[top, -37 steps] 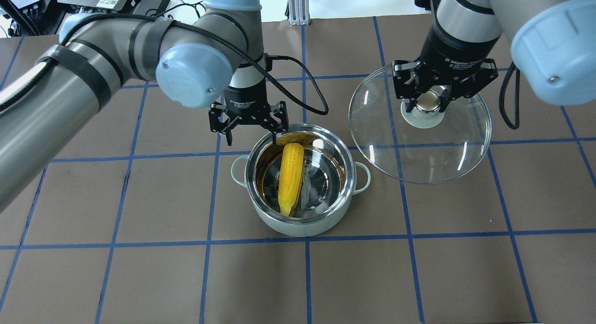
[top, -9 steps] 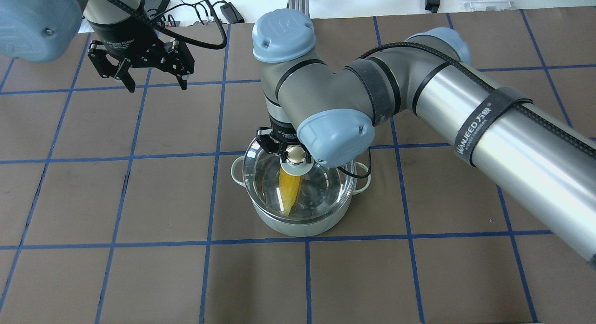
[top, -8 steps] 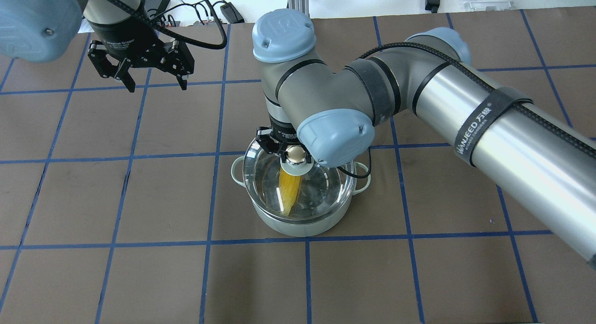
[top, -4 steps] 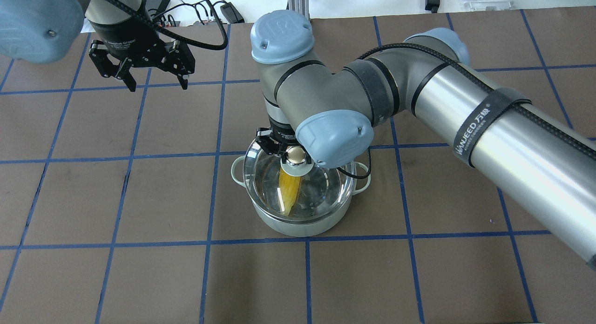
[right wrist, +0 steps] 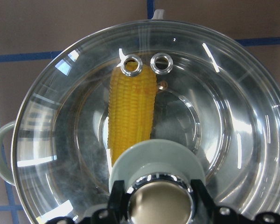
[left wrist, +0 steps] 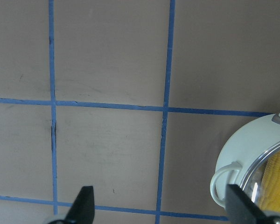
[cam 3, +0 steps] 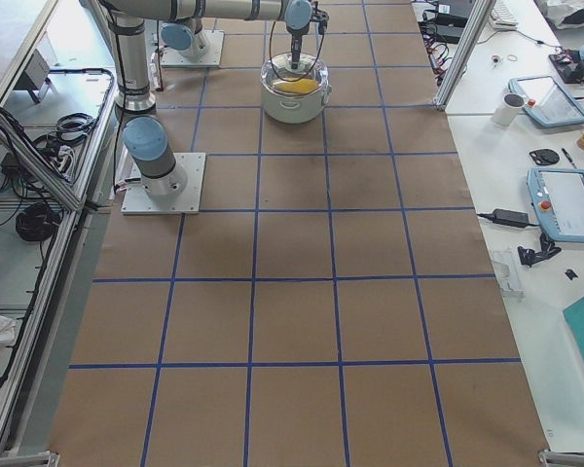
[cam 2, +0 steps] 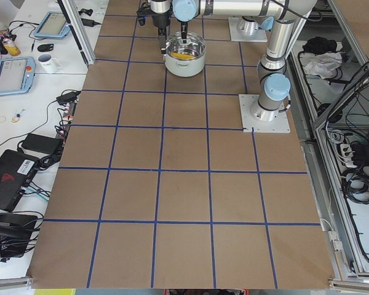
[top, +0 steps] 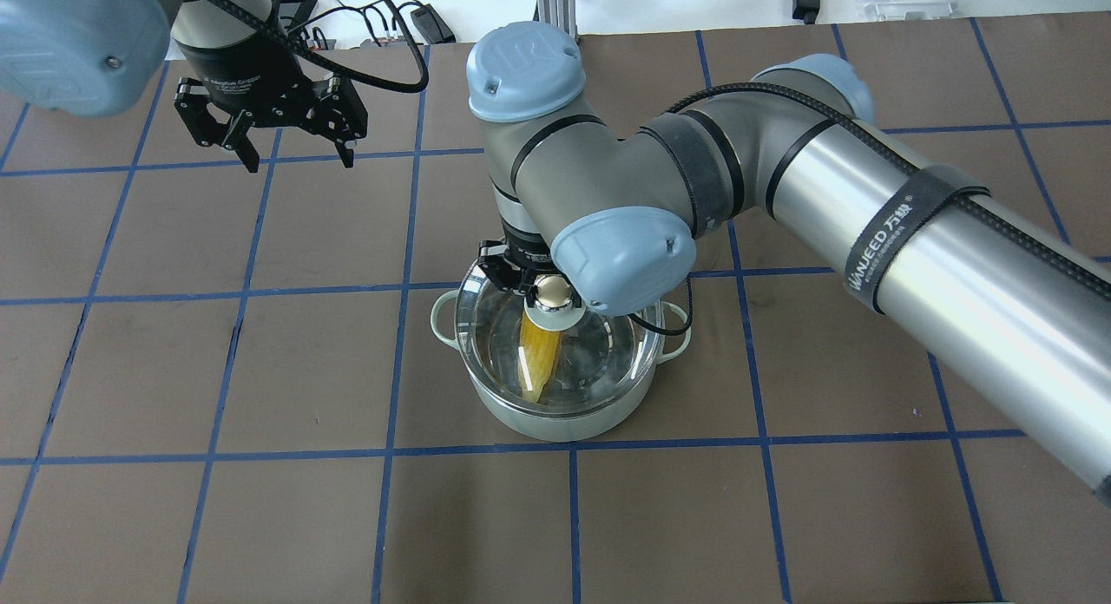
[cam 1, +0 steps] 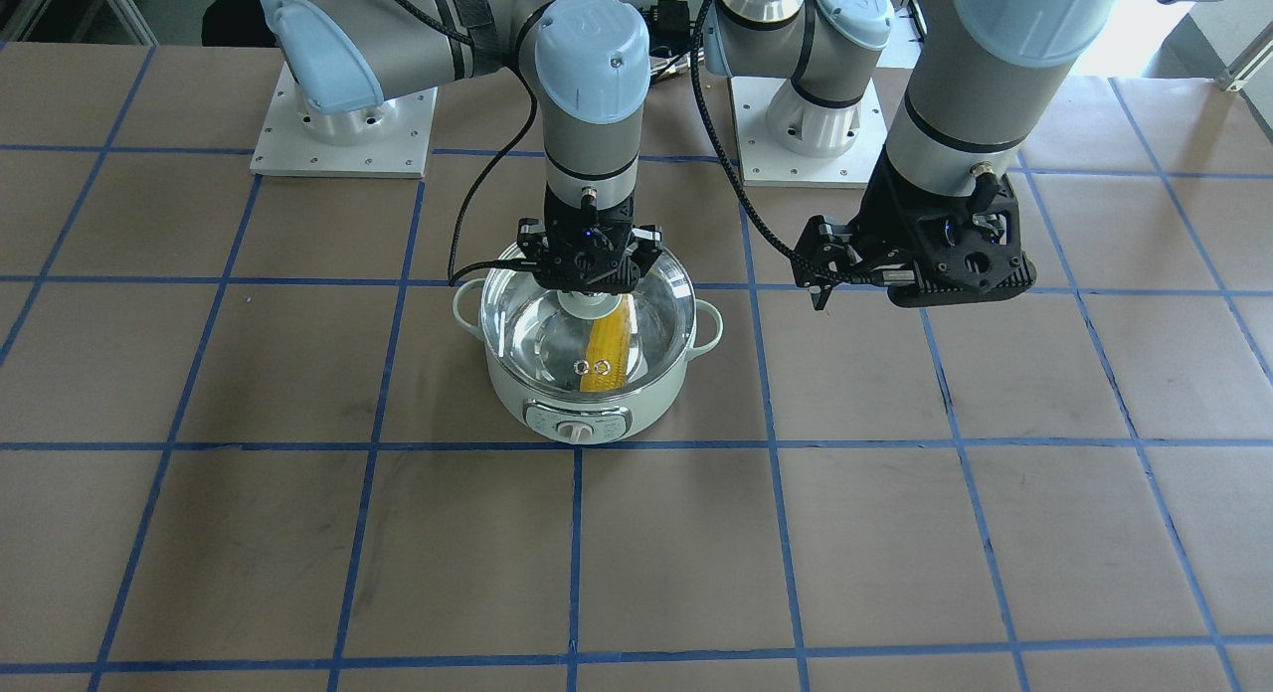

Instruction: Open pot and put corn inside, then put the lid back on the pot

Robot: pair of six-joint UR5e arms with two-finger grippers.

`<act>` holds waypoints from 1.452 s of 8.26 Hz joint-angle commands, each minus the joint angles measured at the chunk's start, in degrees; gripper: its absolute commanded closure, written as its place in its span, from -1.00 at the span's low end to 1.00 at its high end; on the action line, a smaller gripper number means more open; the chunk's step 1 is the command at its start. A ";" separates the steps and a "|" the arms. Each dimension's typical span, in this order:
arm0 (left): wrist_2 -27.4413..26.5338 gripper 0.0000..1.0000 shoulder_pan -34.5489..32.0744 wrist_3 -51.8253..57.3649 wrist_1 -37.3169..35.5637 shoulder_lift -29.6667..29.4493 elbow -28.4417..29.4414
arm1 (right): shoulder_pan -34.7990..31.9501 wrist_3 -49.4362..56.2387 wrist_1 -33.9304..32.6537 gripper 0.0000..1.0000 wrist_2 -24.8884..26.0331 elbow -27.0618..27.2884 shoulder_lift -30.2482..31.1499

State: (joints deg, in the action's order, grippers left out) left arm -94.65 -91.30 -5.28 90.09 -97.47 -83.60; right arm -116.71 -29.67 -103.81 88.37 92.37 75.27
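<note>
The pale mint-green pot (top: 555, 423) stands mid-table, its control panel (cam 1: 577, 426) facing away from the robot. The yellow corn (top: 536, 365) lies inside it and shows through the glass. The clear glass lid (top: 599, 352) sits on the pot's rim. My right gripper (top: 540, 285) reaches straight down over the pot, and in the right wrist view its fingers (right wrist: 117, 198) press both sides of the shiny lid knob (right wrist: 161, 205). My left gripper (top: 298, 160) is open and empty, raised above the table at the far left, well clear of the pot.
The table is brown paper with a blue tape grid (top: 395, 370). The arms' white base plates (cam 1: 343, 135) are on the robot's side. The right arm's long forearm (top: 911, 231) stretches across the table's right half above the surface.
4.5 s ago my right gripper held the lid beside the open pot and my left gripper hung at the pot's rim. The lid now rests on the pot; the left gripper has withdrawn far left.
</note>
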 commanded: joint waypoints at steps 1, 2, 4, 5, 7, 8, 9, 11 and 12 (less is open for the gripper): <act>-0.01 -1.00 -0.02 0.36 -0.62 0.09 0.02 | 0.00 0.23 -0.16 0.55 0.14 0.44 -0.04; -0.01 -1.00 -0.02 0.36 -0.62 0.35 -0.07 | 0.00 0.23 -0.16 0.56 0.14 0.44 -0.04; -0.01 -1.00 -0.02 0.36 -0.62 0.44 0.02 | 0.00 -0.04 -0.16 0.55 0.05 0.44 0.05; -0.18 -1.00 -0.11 0.10 -0.62 0.53 -0.07 | 0.00 0.05 -0.16 0.56 0.05 0.44 0.05; -0.10 -1.00 -0.11 0.18 -0.62 0.44 0.02 | 0.00 0.31 -0.25 0.56 0.14 0.44 -0.04; -0.09 -1.00 -0.11 0.53 -1.06 0.01 -0.07 | 0.00 0.49 -0.33 0.56 0.14 0.44 -0.04; -0.09 -1.00 -0.11 0.54 -1.41 0.09 -0.24 | 0.00 0.58 -0.68 0.56 0.14 0.44 -0.04; -0.01 -1.00 -0.20 0.62 -1.41 1.05 -0.42 | 0.00 0.67 -1.04 0.56 0.23 0.44 -0.12; -0.01 -1.00 -0.29 0.62 -1.41 1.06 -0.42 | 0.00 0.67 -0.95 0.56 0.23 0.53 -0.04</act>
State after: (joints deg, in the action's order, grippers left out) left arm -94.71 -91.46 -4.72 88.71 -96.81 -83.96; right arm -116.72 -29.04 -104.65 88.56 92.82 75.19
